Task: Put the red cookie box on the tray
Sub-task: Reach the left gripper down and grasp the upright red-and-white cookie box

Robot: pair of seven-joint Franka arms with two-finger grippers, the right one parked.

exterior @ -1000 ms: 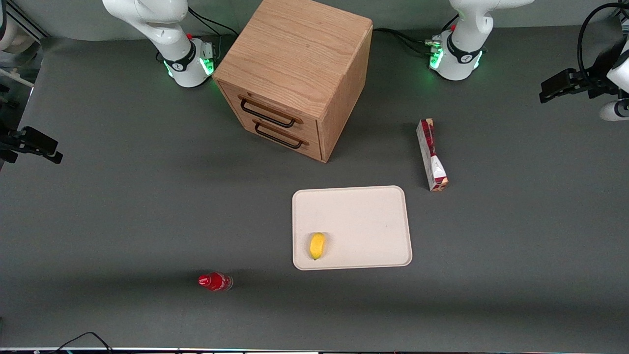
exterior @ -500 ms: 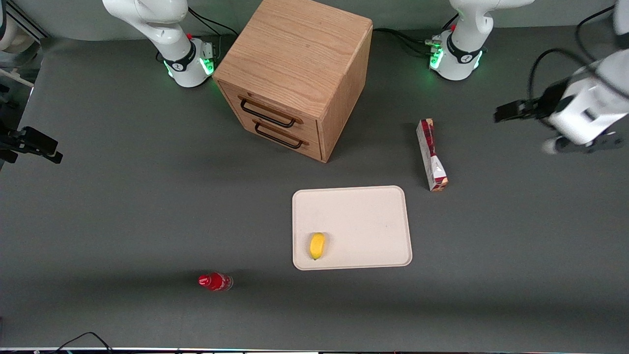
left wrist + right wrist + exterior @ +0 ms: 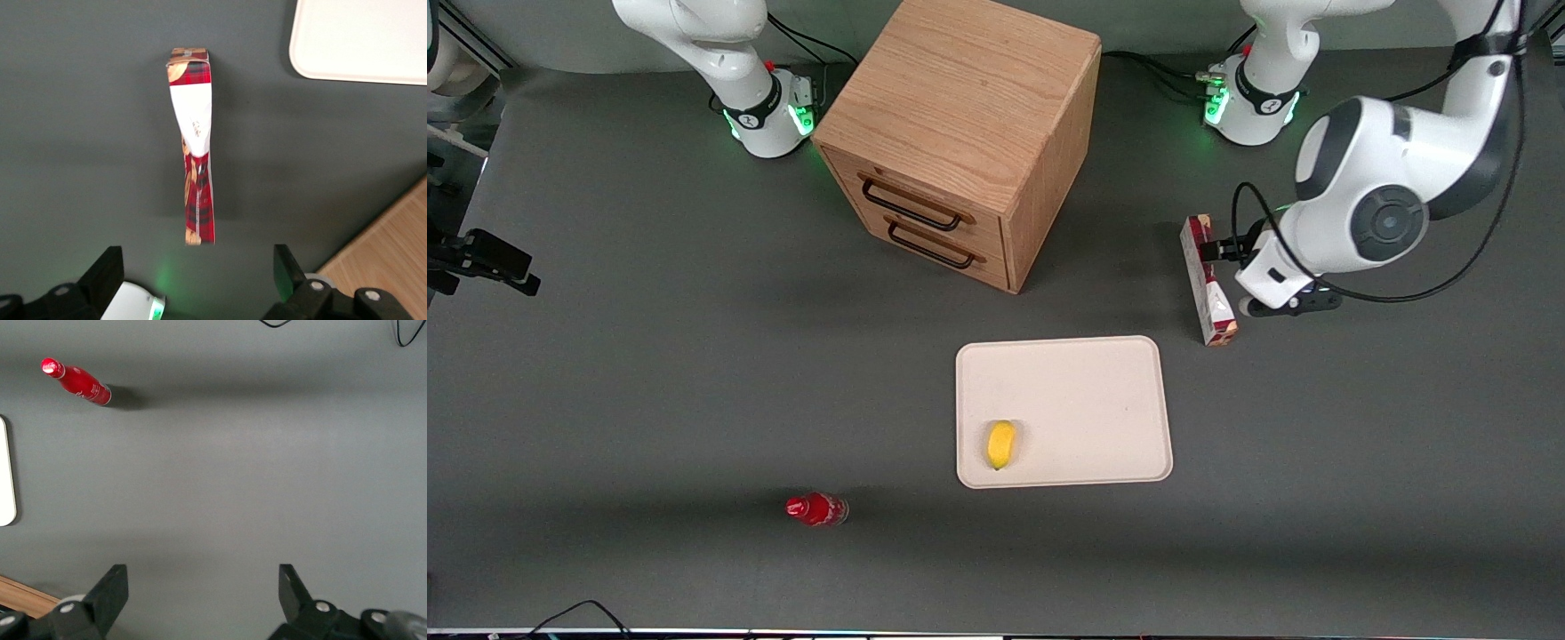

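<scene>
The red cookie box point(image 3: 1208, 280) lies flat on the grey table, beside the tray's corner that is toward the working arm's end and farther from the front camera. The cream tray point(image 3: 1085, 400) lies flat, nearer the front camera than the box. My left gripper point(image 3: 1258, 277) hangs above the table, right beside the box. In the left wrist view the gripper point(image 3: 197, 283) is open and empty. The box point(image 3: 197, 147) lies lengthwise ahead of it, centred between the fingers and not touched. A corner of the tray point(image 3: 360, 40) shows past the box.
A small yellow fruit point(image 3: 1001, 444) lies on the tray. A wooden two-drawer cabinet point(image 3: 960, 133) stands farther from the front camera than the tray; its edge shows in the left wrist view point(image 3: 393, 267). A small red bottle point(image 3: 815, 509) lies toward the parked arm's end.
The left arm has swung in from the table's edge and now has its gripper over the table beside the cookie box. The box, tray and bottle have not moved.
</scene>
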